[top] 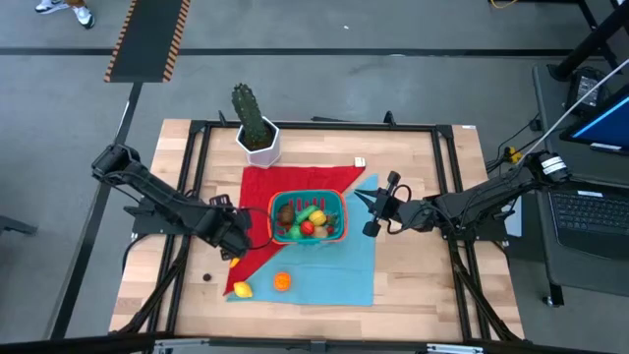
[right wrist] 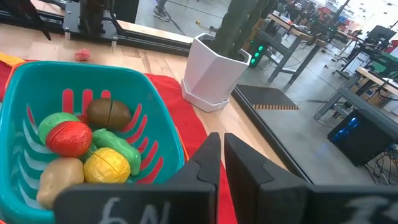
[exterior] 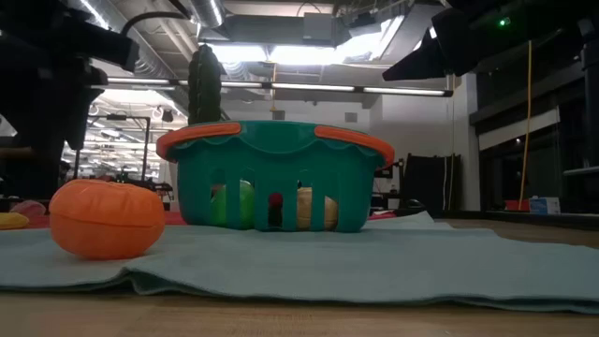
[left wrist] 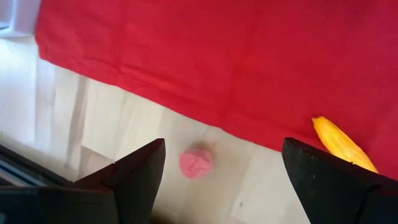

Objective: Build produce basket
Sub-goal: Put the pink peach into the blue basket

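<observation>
Your basket (top: 308,216) sits mid surface (top: 423,285) on red cloth (top: 295,182) and blue cloth (top: 334,270), easy for both arms to reach. Several toys already inside.

Your left pincer (left wrist: 217,174) spread wide, empty, hanging over small pink piece (left wrist: 196,163) on bare wood, yellow toy (left wrist: 342,144) beside. Likely next pick.

Orange toy (top: 282,281) waits on blue cloth.

Your right pincer (right wrist: 221,162) pinched together, empty, parked beside basket, out of way.

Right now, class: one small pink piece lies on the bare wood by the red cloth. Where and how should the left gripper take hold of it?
Grip the pink piece across its rounded middle, coming straight down from above. It lies low on the wood with nothing touching it, and the left gripper already hangs over it, fingers open on either side. Close evenly; such a small piece may slip.
</observation>
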